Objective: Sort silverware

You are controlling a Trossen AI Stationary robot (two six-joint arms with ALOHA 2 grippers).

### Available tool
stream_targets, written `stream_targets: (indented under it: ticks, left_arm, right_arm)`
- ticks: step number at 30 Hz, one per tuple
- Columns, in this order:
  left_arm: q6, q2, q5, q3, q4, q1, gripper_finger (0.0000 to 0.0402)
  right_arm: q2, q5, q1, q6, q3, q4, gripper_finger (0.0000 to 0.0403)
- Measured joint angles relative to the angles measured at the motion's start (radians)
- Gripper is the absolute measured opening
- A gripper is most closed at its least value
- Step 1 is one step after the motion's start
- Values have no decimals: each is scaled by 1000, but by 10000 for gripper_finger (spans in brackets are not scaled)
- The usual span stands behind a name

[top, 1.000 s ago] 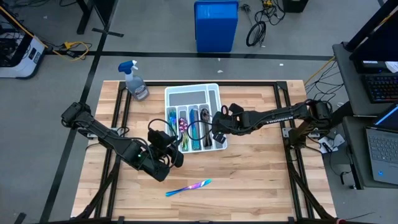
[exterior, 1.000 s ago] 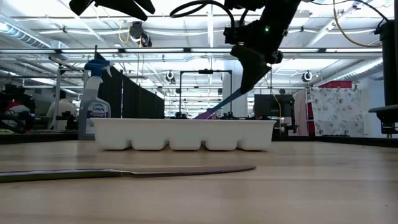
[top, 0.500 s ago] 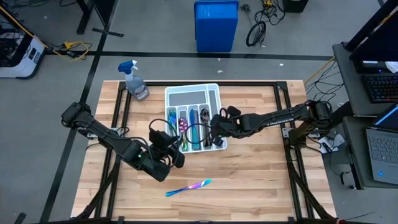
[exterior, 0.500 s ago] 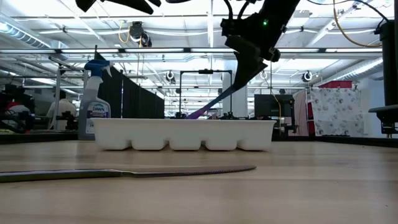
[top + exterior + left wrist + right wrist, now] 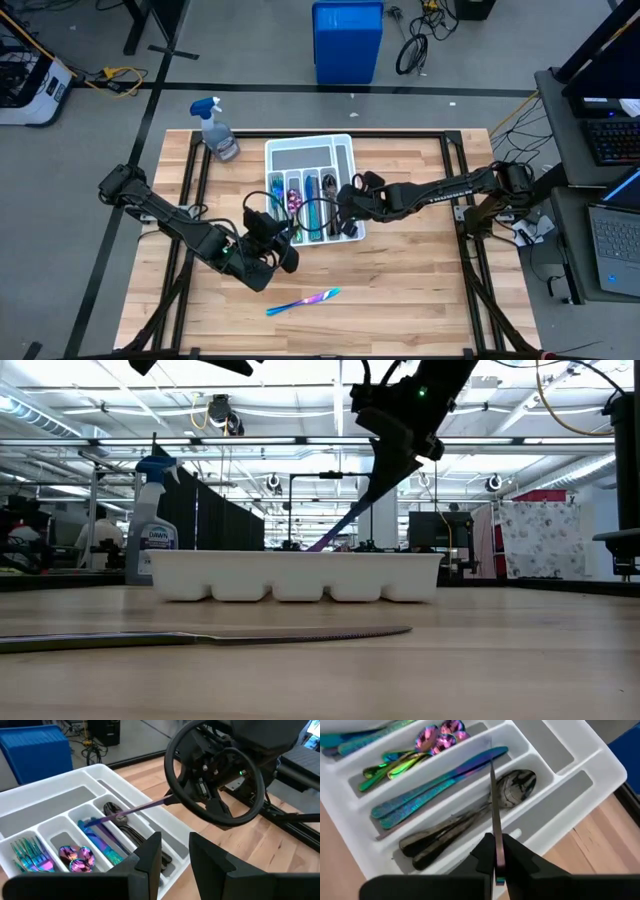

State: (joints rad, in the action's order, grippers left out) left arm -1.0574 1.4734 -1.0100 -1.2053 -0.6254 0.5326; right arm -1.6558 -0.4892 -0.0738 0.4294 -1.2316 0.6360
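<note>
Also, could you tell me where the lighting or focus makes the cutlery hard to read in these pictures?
Low view: bright ceiling lights leave the right gripper a silhouette, and the near knife on the table looks soft. Right wrist view: the held knife is seen edge-on, a thin line; the dark spoons carry mottled reflections. High view: even light, cutlery tiny in the tray.

My two arms are dark and jointed, a black cable loops beside the right wrist, white lettering marks its forearm.
</note>
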Motion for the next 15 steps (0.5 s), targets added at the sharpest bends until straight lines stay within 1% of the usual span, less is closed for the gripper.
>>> stream_targets:
  ticks: [7,10,15]
  left_arm:
    - [0,0,1,0,-2,0,84]
    - [0,0,1,0,-2,0,84]
    - [0,0,2,0,-3,0,84]
  right_arm:
    - [0,7,0,-1,0,-10,7]
    - [0,27,0,-9,0,-39,13]
    - [0,98,-1,-35,0,-114,24]
